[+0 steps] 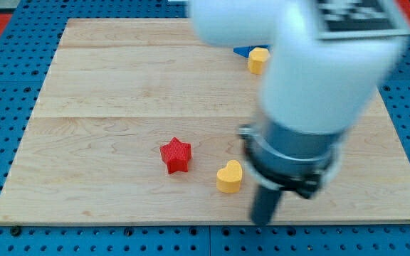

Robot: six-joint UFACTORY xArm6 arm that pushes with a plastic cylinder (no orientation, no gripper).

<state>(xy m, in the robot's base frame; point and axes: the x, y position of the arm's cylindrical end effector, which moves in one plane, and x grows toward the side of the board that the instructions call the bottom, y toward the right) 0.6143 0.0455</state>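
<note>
No pincer fitted: my tip (263, 222) rests near the counter's (105, 85) bottom edge. Yellow heart block (229, 177) lies nearest, at ten o'clock, apart.

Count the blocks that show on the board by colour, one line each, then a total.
Red: 1, star
Yellow: 2, heart left of my tip, small block at top
Blue: 1, sliver under the arm
Total: 4 visible; the arm may hide others.
</note>
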